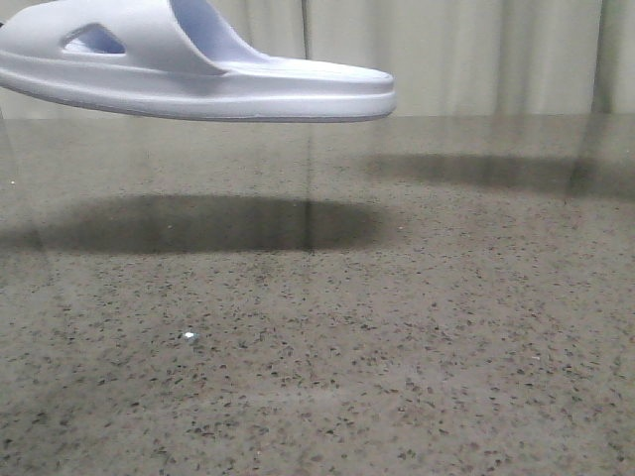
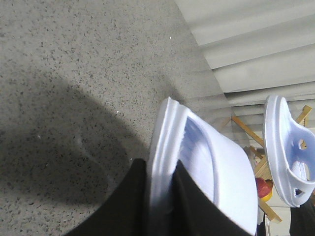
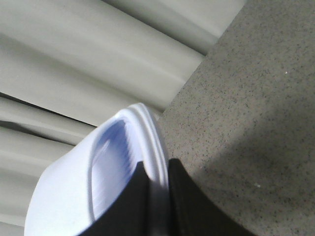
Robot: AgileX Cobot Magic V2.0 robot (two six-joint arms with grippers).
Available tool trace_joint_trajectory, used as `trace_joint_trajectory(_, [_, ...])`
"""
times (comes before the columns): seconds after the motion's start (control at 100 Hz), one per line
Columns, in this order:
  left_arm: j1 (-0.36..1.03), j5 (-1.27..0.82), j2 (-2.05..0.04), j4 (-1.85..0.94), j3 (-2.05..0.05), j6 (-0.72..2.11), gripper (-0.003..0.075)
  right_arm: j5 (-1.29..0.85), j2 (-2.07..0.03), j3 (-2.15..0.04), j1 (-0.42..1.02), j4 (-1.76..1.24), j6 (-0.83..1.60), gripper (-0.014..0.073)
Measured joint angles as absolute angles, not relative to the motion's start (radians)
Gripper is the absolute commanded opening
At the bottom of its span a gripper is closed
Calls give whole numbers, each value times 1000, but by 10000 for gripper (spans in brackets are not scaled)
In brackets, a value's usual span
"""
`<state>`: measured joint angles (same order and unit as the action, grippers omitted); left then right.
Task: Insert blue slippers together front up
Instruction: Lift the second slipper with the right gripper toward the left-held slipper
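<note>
- Lavender-blue foam: I see one of the blue slippers (image 1: 198, 69) held up in the air above the speckled stone table (image 1: 397, 347) at the front view's upper left, sole down, its shadow on the tabletop below.
- My left gripper (image 2: 162, 196) is clamped on that slipper's sole edge, a dark finger (image 2: 123, 206) on each side.
- The second slipper (image 3: 98, 182) is off the table too, pinched at its sole edge by my right gripper (image 3: 157, 196); from the left wrist it hangs well apart (image 2: 290, 147).
- Pale curtains (image 1: 476, 50) hang behind the table.
</note>
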<state>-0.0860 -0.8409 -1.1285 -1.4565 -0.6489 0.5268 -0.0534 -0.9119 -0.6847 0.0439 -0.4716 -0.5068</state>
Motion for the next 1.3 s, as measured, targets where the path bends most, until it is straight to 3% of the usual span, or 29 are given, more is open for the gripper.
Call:
trace_joint_trajectory(0.29, [-86,-843,-1128,-1456,-649,527,16,-211,-828,-685,82,-464,-474,-107])
trace_joint_trajectory(0.73, [-86,-888,-1128,-1477,-649,527,16,-244,-798,-685,257,-460,-431,-107])
trace_joint_trajectory(1.3, [-86,-949,-1127,-1519,-649,527,16,-259,-798,-685,271,-460,-406,-107])
